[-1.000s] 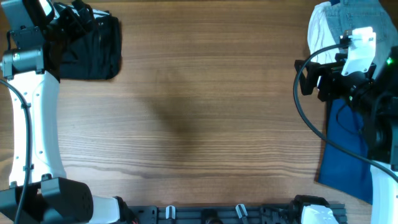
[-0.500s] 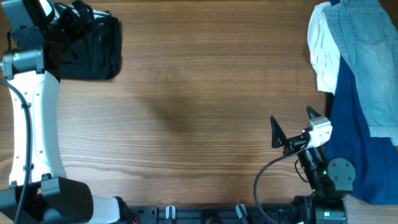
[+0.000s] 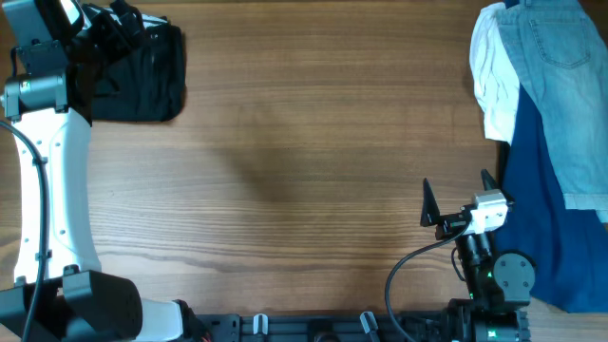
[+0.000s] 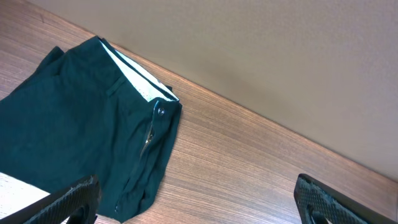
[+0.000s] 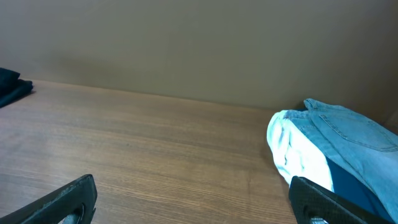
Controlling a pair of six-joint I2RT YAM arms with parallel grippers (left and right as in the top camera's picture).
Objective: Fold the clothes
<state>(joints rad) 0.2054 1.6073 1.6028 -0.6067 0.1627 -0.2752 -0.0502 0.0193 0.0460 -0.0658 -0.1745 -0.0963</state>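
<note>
The black garment (image 3: 142, 76) lies folded in a compact pile at the table's far left corner. In the left wrist view (image 4: 81, 137) it looks dark teal, with whitish lining at the waistband and a button. My left gripper (image 4: 199, 199) is open and empty, high above the table; in the overhead view (image 3: 104, 24) it sits over the pile's far left part. My right gripper (image 3: 456, 195) is open and empty near the front right, over bare wood; in its wrist view (image 5: 193, 199) only wood lies between the fingers.
A light-blue denim piece (image 3: 560, 95) with a white cloth (image 3: 494, 85) under it lies at the far right, on a bright blue cloth (image 3: 551, 218). These also show in the right wrist view (image 5: 342, 143). Wood table (image 3: 304, 161) spans the middle.
My right arm has pulled back from over the denim pile to the front right edge, uncovering the denim and blue cloth. The left arm and black garment have not moved.
</note>
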